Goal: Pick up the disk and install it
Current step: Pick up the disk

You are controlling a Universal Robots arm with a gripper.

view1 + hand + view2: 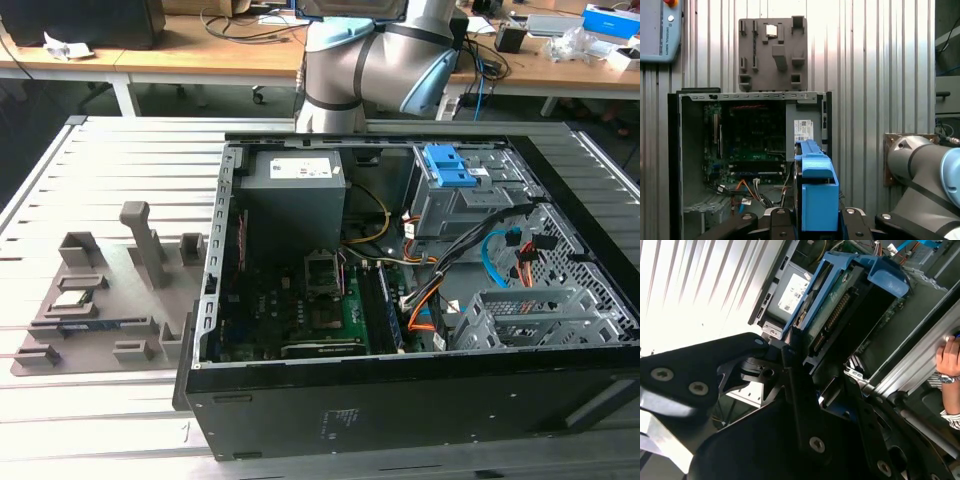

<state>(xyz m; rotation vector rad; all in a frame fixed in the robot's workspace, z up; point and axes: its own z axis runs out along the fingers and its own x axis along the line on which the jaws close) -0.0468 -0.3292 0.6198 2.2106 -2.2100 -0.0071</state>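
The disk (pixel 816 190) is clamped in the gripper (pixel 816 224), held in the air over the open computer case (pixel 675 150). In the first wrist view it is turned on edge. One blue end of its carrier bracket faces the camera, and its long axis runs away from the lens toward the power-supply box (pixel 802 131). In the second wrist view the disk (pixel 837 300) reaches out from the black fingers (pixel 790 360), long axis pointing away from the gripper (pixel 807 352). Its green circuit board and connector row are turned to the camera, framed by the blue bracket. The jaws are closed narrowly on the bracket's near end.

A person's hand (pixel 947 357) rests beyond the case wall in the second wrist view.

In the exterior view the case (pixel 400 420) fills the centre and the exterior view's right. The power-supply box (pixel 292 190) is in its upper middle, and the drive cage (pixel 455 185) with blue latches is just to the right of that. A grey fixture tray (pixel 100 300) lies at the exterior view's left, and the robot arm (pixel 370 60) stands at top centre.
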